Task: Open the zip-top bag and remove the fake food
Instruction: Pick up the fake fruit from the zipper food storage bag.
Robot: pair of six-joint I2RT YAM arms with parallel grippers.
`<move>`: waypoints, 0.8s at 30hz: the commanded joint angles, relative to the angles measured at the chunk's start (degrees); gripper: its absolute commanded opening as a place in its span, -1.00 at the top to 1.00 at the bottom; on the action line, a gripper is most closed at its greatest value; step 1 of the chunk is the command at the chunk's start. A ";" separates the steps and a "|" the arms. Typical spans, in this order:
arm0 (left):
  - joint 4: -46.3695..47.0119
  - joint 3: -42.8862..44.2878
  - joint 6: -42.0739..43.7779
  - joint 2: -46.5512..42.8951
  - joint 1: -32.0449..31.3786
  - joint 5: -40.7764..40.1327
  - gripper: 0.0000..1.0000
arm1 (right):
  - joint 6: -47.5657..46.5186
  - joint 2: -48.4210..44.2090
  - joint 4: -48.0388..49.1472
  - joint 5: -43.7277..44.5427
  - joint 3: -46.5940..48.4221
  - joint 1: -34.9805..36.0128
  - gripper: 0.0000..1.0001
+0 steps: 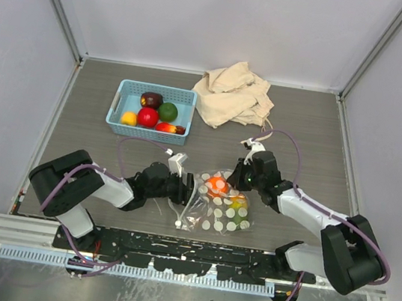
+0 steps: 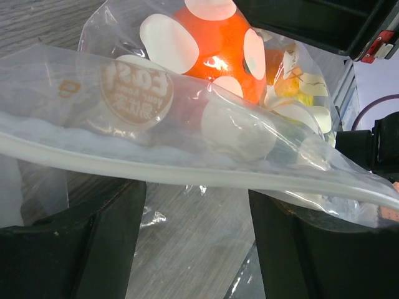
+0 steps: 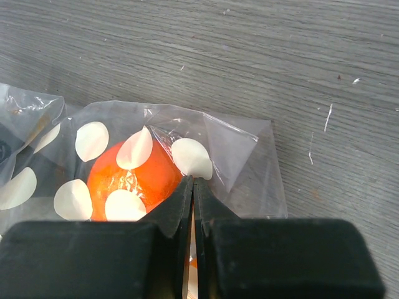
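Clear polka-dotted zip-top plastic bag (image 1: 219,206) lies near-centre on the grey surface (image 1: 301,135), glossy orange plastic fruit (image 3: 109,175) inside. Right pincer (image 3: 192,187) pinches its film; left pincer (image 2: 196,194) spread at the zip strip (image 2: 187,175). Removal outstanding

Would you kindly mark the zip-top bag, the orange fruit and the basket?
zip-top bag (image 1: 223,218): top view, dotted lower panel.
orange fruit (image 3: 109,174): right wrist view, skin between dots.
basket (image 1: 115,102): top view, left wall.

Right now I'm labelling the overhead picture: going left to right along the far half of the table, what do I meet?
Blue basket → beige cloth bag.
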 commanded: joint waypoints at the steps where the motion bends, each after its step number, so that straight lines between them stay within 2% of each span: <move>1: 0.24 1.19 1.76 -0.93 -0.04 -1.98 -0.40 | -0.83 -1.45 1.94 -2.57 -0.60 -0.02 0.82; 13: -3.64 3.23 2.91 -1.26 -0.02 -2.77 -0.67 | -2.35 2.72 7.23 -13.98 -0.74 0.24 0.82; 24: -7.89 4.23 3.97 -1.17 -0.08 -3.63 -0.69 | -1.29 6.85 10.47 -16.87 0.64 2.80 0.82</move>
